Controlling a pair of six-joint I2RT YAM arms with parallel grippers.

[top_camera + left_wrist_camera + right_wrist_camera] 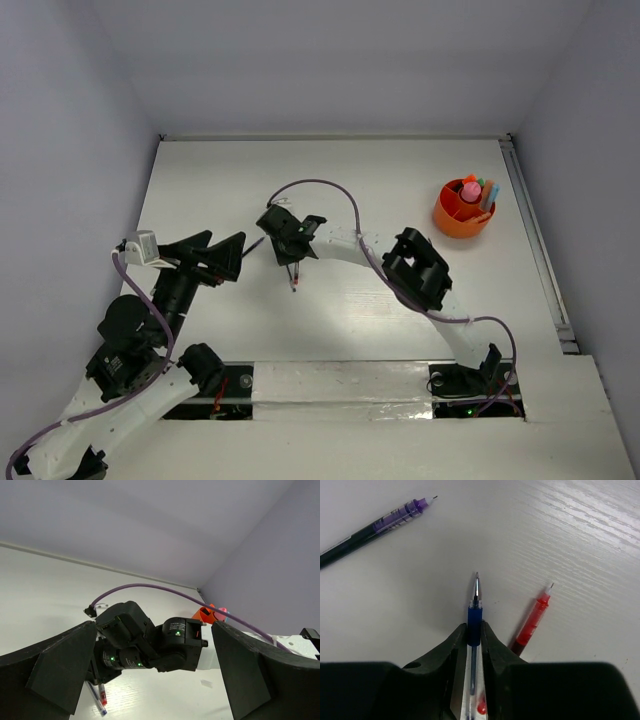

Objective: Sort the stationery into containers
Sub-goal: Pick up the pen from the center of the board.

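My right gripper (475, 630) is shut on a thin blue pen (474, 611), low over the table, its tip pointing away from the jaws. A thin red pen (533, 620) lies on the table just to its right. A purple-tipped black pen (375, 526) lies further off to the left. In the top view the right gripper (292, 268) is at mid-table with the red pen (294, 281) below it. The orange round holder (450, 218) stands at the far right with several pens upright in it. My left gripper (225, 246) is open and empty, left of the right gripper.
The left wrist view shows the right arm's black wrist (150, 645) close in front, the blue and red pens (101, 700) under it, and the orange holder (202, 615) behind. A purple cable (320, 185) loops over the right arm. A rail (535, 240) runs along the table's right edge.
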